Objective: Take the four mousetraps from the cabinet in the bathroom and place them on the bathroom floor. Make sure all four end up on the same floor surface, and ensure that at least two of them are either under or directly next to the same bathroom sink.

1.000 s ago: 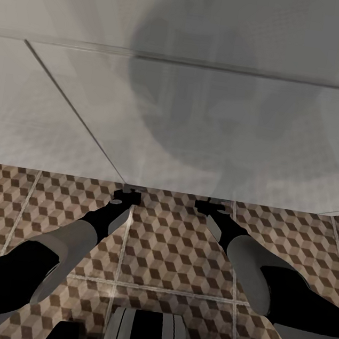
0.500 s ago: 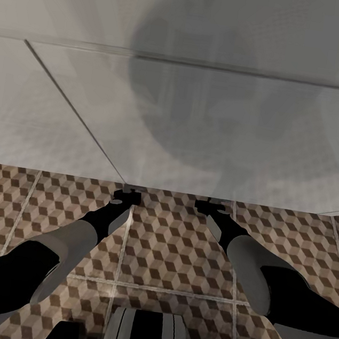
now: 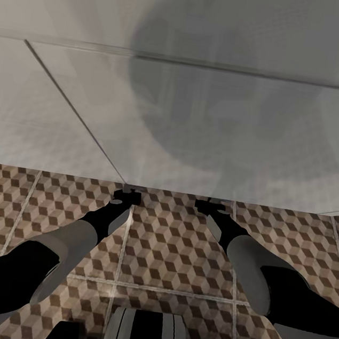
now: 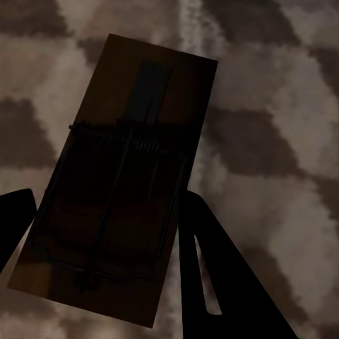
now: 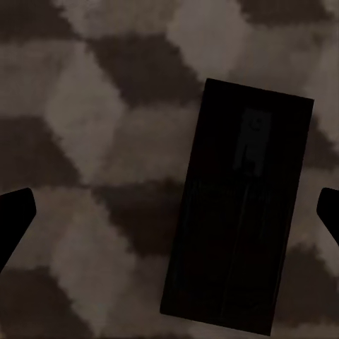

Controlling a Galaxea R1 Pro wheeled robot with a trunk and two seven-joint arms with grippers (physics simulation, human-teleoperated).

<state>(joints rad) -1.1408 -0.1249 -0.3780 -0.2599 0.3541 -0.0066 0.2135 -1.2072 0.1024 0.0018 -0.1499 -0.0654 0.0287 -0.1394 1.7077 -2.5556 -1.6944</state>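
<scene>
Tan mousetrap [image 4: 116, 191] lies lengthwise between the left gripper's [image 4: 99, 233] spread fingers; another unlabelled mousetrap [image 5: 240, 212] lies within the right gripper's [image 5: 169, 212] wide fingers.

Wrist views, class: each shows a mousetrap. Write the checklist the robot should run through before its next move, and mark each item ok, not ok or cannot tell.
1. Right mousetrap lies flat on the bathroom floor: ok.
2. Right jaws open and apart from that trap: ok.
3. Left jaws clear of the left mousetrap: cannot tell; the trap fills the gap between them.
4. Traps under or next to the sink: cannot tell; the head view shows a white surface ahead of both arms, but no basin or tap.
5. All four traps on the floor: cannot tell; two are seen.
</scene>
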